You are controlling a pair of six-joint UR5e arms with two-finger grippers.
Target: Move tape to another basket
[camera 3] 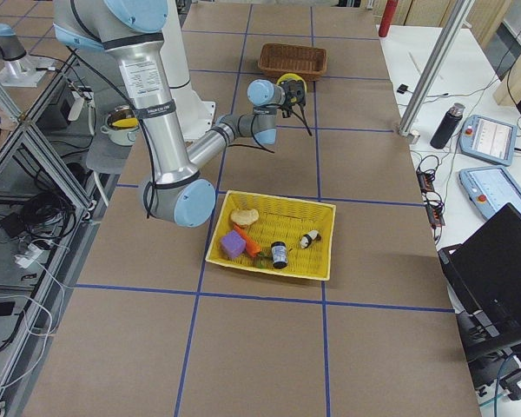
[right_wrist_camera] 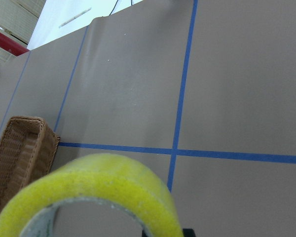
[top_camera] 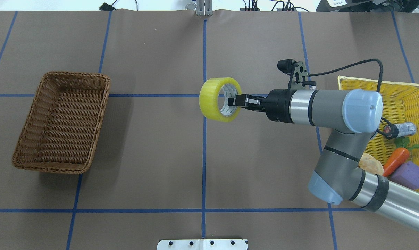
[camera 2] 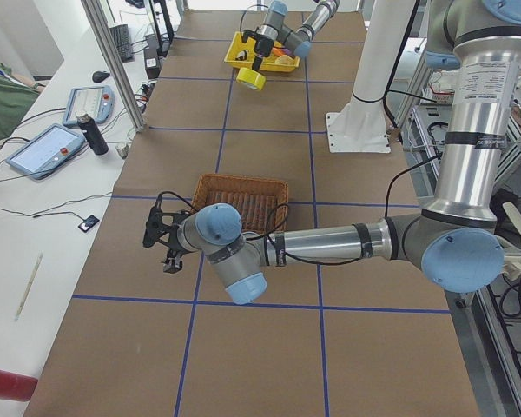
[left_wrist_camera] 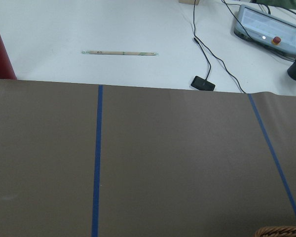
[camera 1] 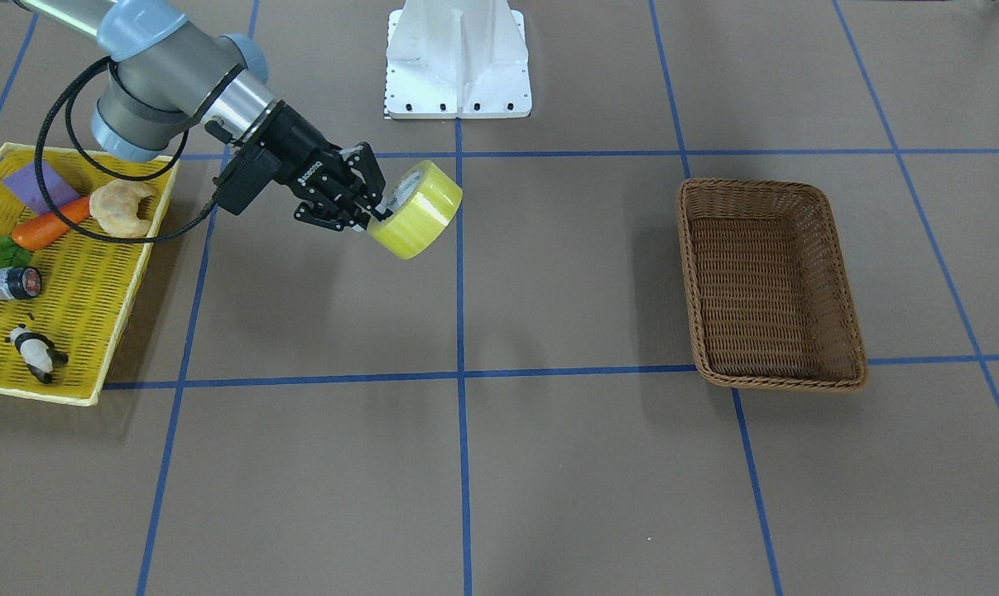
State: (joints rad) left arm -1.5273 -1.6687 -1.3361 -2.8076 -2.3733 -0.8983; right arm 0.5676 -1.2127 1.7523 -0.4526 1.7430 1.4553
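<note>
yellow tape: i count one, and it is held in the air by the right gripper over the middle of the table, beside the middle blue line. i count one wicker basket, with nothing inside, well apart from the tape. i also count one yellow tray with five things in it: a carrot, a bread roll, a purple block, a bottle and a panda toy.

the fingers are clamped on the wall of the tape at the side nearest the arm, and one finger reaches into the pale core. the rest of the tape sticks out past the fingertips, toward the basket.

the open face of the tape looks back at the gripper. its axis runs roughly along the table, from tray side to basket side, somewhat tilted.

the left gripper hangs near the basket. its fingers are apart.
</note>
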